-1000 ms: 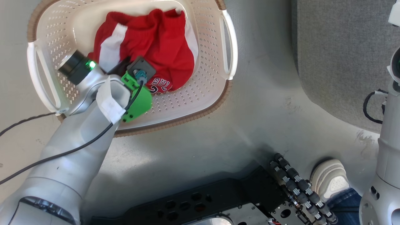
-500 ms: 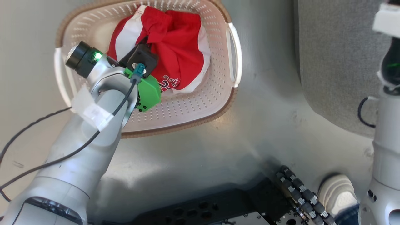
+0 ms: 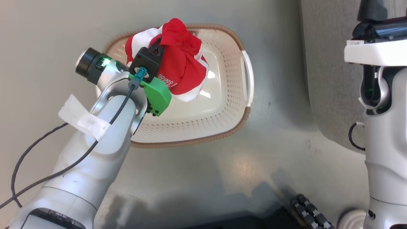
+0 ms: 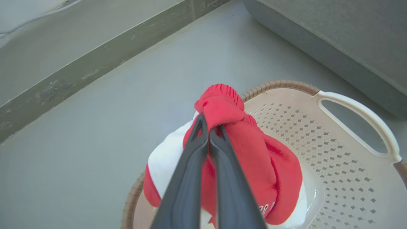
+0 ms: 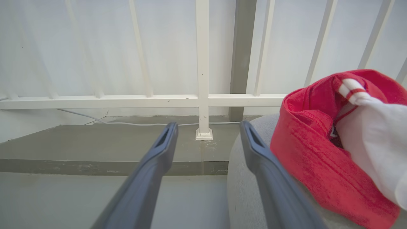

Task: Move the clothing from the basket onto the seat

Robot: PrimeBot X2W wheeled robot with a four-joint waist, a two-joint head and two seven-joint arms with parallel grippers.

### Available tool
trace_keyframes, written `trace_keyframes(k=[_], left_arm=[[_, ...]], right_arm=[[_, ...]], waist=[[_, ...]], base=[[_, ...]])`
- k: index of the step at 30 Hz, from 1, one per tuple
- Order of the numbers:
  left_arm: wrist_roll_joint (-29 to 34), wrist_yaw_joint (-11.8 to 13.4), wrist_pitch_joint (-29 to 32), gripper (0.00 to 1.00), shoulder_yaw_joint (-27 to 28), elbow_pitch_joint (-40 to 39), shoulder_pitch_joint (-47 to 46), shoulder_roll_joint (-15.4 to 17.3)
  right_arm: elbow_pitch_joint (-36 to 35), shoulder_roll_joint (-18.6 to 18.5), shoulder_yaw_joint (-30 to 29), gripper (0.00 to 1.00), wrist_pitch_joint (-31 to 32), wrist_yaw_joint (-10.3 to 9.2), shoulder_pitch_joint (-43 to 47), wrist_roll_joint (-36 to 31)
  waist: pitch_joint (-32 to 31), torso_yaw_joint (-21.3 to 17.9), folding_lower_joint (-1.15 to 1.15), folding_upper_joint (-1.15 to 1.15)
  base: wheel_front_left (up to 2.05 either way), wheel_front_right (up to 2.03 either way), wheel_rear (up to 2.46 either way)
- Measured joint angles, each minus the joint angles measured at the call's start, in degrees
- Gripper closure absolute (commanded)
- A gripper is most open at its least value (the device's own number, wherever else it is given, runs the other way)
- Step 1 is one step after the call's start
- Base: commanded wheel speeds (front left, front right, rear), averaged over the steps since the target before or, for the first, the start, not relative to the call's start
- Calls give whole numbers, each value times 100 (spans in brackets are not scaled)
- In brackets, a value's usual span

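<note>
1. Left gripper [image 4: 210, 122]: the jaws are closed on a fold at the top of the red-and-white garment [image 4: 254, 159]. The left wrist view shows both dark fingers pressed together with red fabric pinched between the tips.
2. Garment position: 1 second ago the garment [image 3: 181, 63] lay spread on the floor of the basket [image 3: 229, 95] with the left gripper [image 3: 158, 47] down on it. It now hangs from the gripper as a bunch, raised over the far left part of the basket. The smooth basket floor, covered before, is exposed. Whether the lower hem touches the floor cannot be told.
3. Camera: the whole head view has shifted since the earlier frames. The basket appears lower and smaller in the picture.
4. Right gripper [image 5: 206, 127]: the jaws stand wide apart with nothing between them, as they did 1 second ago.
5. Seat [image 5: 244, 197]: a second red-and-white garment [image 5: 318, 152] lies on it, just beside the right gripper's finger. In the head view the seat [image 3: 330, 79] stands at the right, apart from the basket.
</note>
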Motion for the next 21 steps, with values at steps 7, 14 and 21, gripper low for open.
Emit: trace_keyframes(k=[7, 14, 21], left_arm=[[-187, -2, -7, 100, 192, -312, 43, -21], [-441, -60, -8, 100, 349, -590, 44, -37], [-684, -152, -8, 100, 463, -698, 71, -60]], right_arm=[[250, 0, 18, 0, 0, 52, 169, -7], [676, 7, 30, 0, 1, 69, 639, -12], [969, 22, 224, 0, 1, 157, 932, -32]], waist=[[-559, 208, 0, 0], [-1377, 468, 0, 0], [-1959, 612, 0, 0]], base=[[0, 0, 0], [0, 0, 0], [0, 0, 0]])
